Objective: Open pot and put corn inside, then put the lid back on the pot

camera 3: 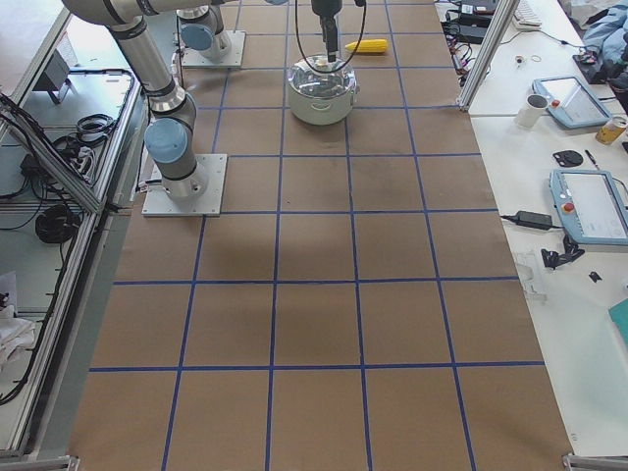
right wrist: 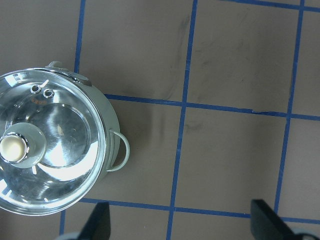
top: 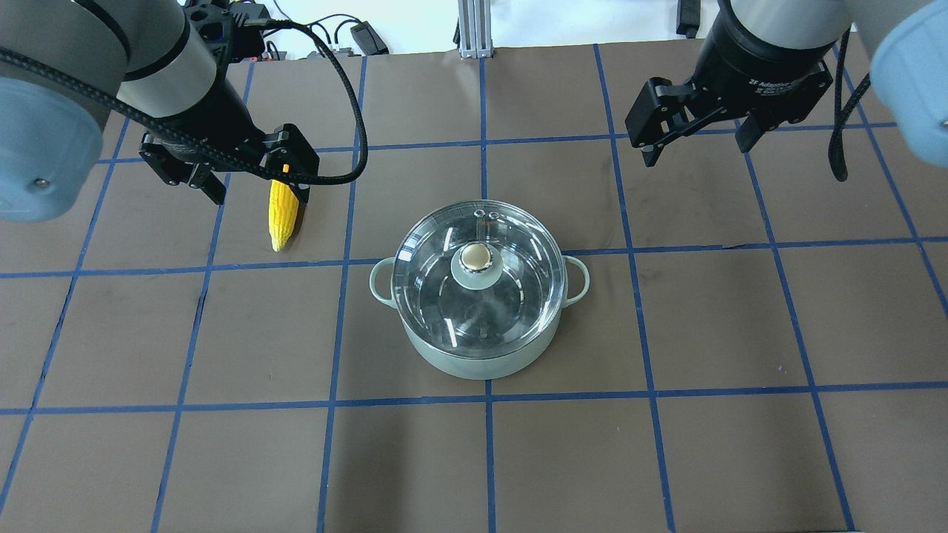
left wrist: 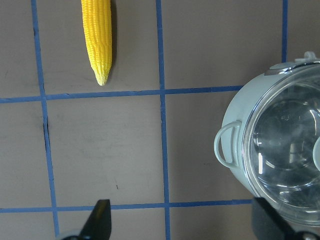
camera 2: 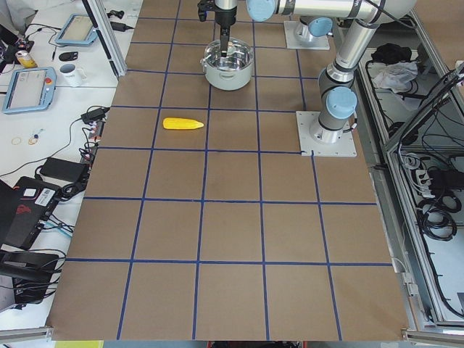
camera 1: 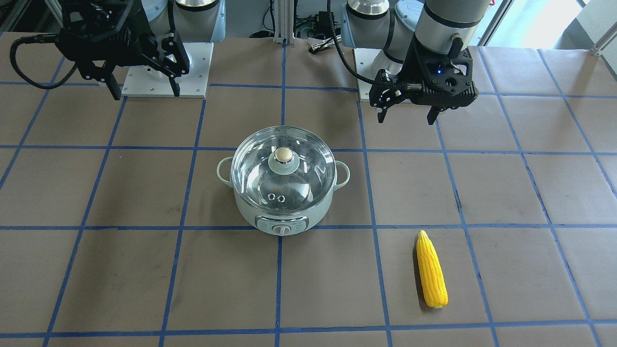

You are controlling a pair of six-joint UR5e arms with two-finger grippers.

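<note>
One table [camera 1: 96,193] fills every view, covered in brown paper and marked into squares by blue tape lines. Two arms reach in over it in the front-facing view, the left arm [camera 1: 443,24] at the upper right of the frame and the right arm [camera 1: 193,14] at the upper left.

One pot [camera 1: 284,219], pale mint green, stands on the table at the centre of the frame. One lid [camera 1: 308,164] of clear glass sits on its rim, closing it.

There are two grippers. The left gripper [camera 1: 406,119] hangs in the air at the upper right, its two fingers spread wide with nothing between them. The right gripper [camera 1: 146,92] hangs at the upper left, likewise spread wide and empty. Both are well apart from the pot.

One corn [camera 1: 431,270], bright yellow, lies flat on the table at the lower right of the frame, well apart from the pot, its pointed end towards the top of the frame. In the left wrist view it lies at the upper left, clear of the fingers.

The pot has two loop handles [camera 1: 343,174], one on each side, and one white dial [camera 1: 283,230] on its front. The lid carries one beige knob [camera 1: 283,154] at its middle and two small metal vent holes [camera 1: 271,196] side by side.
</note>
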